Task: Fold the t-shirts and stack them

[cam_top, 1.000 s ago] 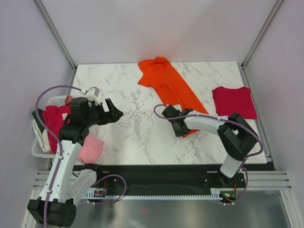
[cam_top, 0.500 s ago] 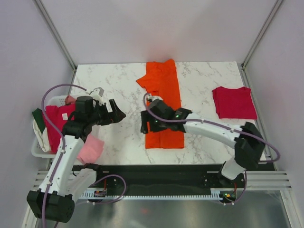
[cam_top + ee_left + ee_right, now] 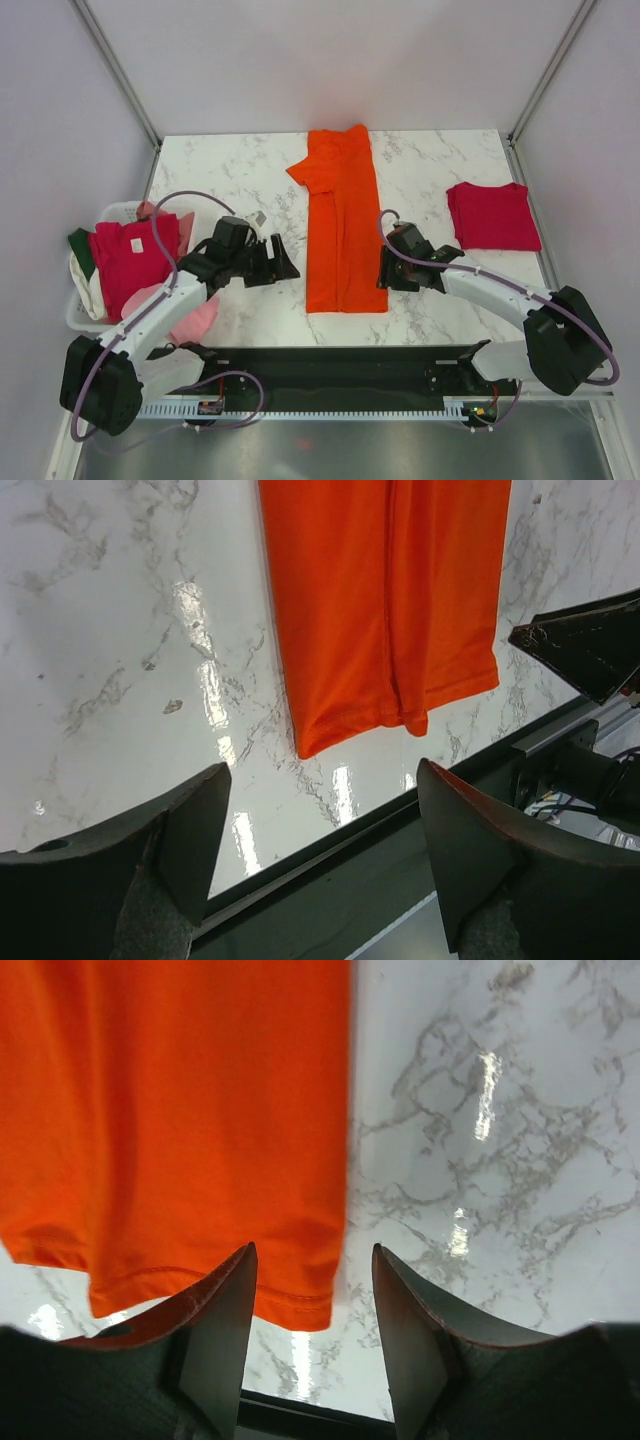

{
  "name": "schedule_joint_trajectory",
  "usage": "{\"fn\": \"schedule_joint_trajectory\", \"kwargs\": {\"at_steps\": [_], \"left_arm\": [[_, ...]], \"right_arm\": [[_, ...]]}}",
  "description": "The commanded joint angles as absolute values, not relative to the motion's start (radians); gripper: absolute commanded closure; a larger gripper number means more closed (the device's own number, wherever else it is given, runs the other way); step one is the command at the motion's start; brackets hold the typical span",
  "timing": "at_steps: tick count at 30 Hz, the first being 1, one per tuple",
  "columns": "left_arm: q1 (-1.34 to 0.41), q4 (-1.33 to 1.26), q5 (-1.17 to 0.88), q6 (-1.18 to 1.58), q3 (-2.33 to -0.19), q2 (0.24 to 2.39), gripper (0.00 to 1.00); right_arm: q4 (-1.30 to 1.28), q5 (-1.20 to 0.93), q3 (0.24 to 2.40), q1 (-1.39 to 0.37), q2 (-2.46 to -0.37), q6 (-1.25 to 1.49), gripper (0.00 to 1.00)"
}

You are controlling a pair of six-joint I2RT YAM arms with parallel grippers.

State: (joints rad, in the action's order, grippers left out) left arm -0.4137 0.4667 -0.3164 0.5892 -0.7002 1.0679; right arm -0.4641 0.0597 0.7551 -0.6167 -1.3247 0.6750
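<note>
Partway through, by the look of it, and nearer the start than the end. Counts one as finished: crimson t-shirt (image 3: 492,215), folded into a compact square at the right side of the table (image 3: 230,170). Finds the orange t-shirt (image 3: 342,235) flat down the middle of the table as a long narrow strip, collar end far, hem end near the front edge. Seems folded lengthwise already, with the crosswise folds not yet made.

Shows the left gripper (image 3: 283,262) just left of the hem end and the right gripper (image 3: 385,272) by the right hem corner, the left raised with jaws spread wide, the right low with jaws half open, both pinching nothing.

Leaves more in the white basket (image 3: 112,212) at the left edge: magenta tee (image 3: 125,258) on top, dark green tee (image 3: 80,242) and white tee (image 3: 92,290) along its left side, light pink tee (image 3: 195,318) spilling over the near corner.

Calls next, probably, for taking the hem corners and carrying them toward the collar, then setting the bundle on the crimson one, then the same for each basket tee
</note>
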Motion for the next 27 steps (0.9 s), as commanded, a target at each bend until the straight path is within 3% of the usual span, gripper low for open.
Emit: {"fn": "schedule_joint_trajectory", "kwargs": {"at_steps": [1, 5, 12, 15, 17, 18, 27], "left_arm": [[-0.466, 0.336, -0.331, 0.678, -0.686, 1.124, 0.18], [-0.512, 0.269, -0.348, 0.716, -0.657, 1.190, 0.25], [-0.522, 0.141, -0.391, 0.790, -0.571, 1.249, 0.31], [-0.531, 0.127, -0.397, 0.795, -0.563, 1.279, 0.32], [-0.538, 0.120, -0.417, 0.804, -0.554, 1.292, 0.36], [-0.548, 0.111, -0.423, 0.807, -0.545, 1.301, 0.37], [-0.572, 0.104, -0.429, 0.839, -0.499, 1.324, 0.50]], "right_arm": [[-0.426, 0.057, 0.715, -0.600, -1.282, 0.650, 0.43], [-0.364, -0.029, 0.644, -0.595, -1.281, 0.658, 0.50], [-0.292, -0.077, 0.555, -0.595, -1.272, 0.678, 0.53], [-0.275, -0.110, 0.525, -0.597, -1.273, 0.689, 0.67], [-0.293, -0.107, 0.506, -0.594, -1.255, 0.695, 0.86], [-0.302, -0.094, 0.500, -0.594, -1.234, 0.698, 0.89], [-0.318, -0.130, 0.476, -0.595, -1.189, 0.693, 0.90]]}}
